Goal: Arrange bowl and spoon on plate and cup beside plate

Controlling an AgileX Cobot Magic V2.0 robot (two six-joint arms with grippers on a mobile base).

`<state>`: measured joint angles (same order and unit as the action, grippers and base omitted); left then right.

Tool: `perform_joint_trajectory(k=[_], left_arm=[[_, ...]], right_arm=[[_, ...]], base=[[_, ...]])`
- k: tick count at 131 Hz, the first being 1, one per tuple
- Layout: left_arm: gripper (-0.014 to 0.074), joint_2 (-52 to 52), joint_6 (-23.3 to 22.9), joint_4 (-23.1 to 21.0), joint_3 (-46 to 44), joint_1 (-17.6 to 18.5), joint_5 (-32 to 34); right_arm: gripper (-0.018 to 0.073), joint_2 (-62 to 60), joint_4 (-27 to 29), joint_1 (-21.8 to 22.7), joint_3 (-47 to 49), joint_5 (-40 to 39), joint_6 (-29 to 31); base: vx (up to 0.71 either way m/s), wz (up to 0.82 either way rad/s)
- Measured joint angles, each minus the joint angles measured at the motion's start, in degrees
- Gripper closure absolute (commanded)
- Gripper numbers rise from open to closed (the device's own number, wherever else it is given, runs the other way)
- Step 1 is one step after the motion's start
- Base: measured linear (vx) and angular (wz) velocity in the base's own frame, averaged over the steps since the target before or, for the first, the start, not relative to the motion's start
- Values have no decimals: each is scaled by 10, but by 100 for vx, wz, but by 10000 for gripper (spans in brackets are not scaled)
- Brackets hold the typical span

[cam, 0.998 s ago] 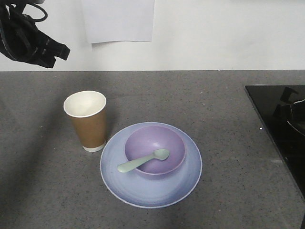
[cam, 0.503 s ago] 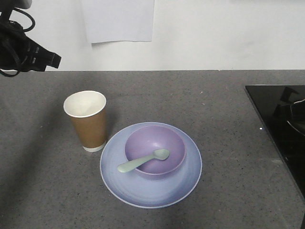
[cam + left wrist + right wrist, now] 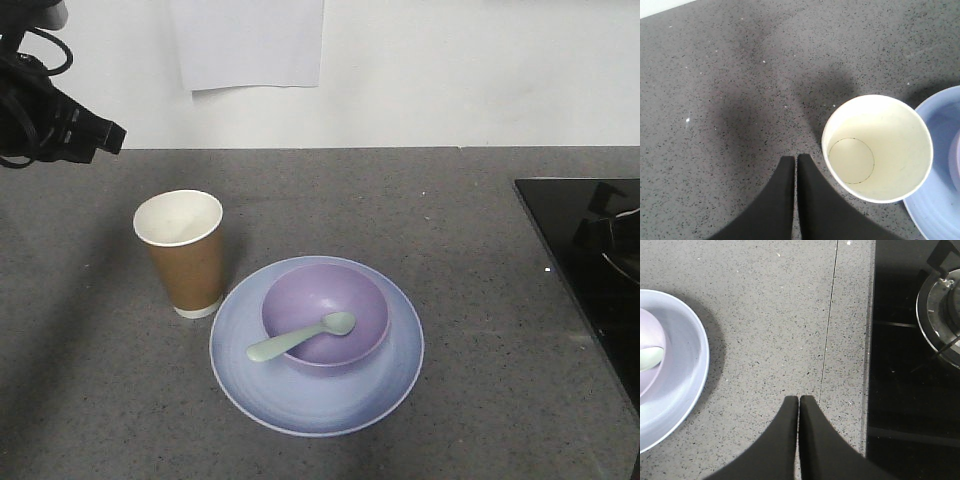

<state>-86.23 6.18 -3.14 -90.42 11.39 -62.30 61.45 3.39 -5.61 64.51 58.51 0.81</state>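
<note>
The lavender bowl (image 3: 326, 314) stands on the pale blue plate (image 3: 316, 400), and the mint-green spoon (image 3: 300, 338) lies in the bowl with its handle over the front-left rim. The brown paper cup (image 3: 185, 255) stands upright just left of the plate, touching its edge; from the left wrist I look down into the cup (image 3: 877, 147) beside the plate's rim (image 3: 940, 200). My left gripper (image 3: 796, 159) is shut and empty, high above the counter left of the cup; its arm (image 3: 50, 125) shows at the top left. My right gripper (image 3: 799, 399) is shut and empty over bare counter right of the plate (image 3: 685, 380).
A grey speckled counter (image 3: 480, 250) carries everything. A black glass hob (image 3: 590, 260) fills the right edge, with a burner (image 3: 942, 320) in the right wrist view. A white sheet of paper (image 3: 250, 45) hangs on the back wall.
The left arm has drawn back to the left and slightly lower in the front view. Cup, plate, bowl and spoon have not moved.
</note>
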Motion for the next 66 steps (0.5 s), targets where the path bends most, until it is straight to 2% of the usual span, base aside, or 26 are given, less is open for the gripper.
perform_joint_trajectory(k=[44, 66], left_arm=[[604, 0, 0, 5, 0, 0, 0], [604, 14, 0, 77, 10, 0, 6]], right_arm=[[566, 0, 0, 0, 0, 0, 0], [566, 0, 0, 0, 0, 0, 0]], base=[[0, 0], [0, 0]])
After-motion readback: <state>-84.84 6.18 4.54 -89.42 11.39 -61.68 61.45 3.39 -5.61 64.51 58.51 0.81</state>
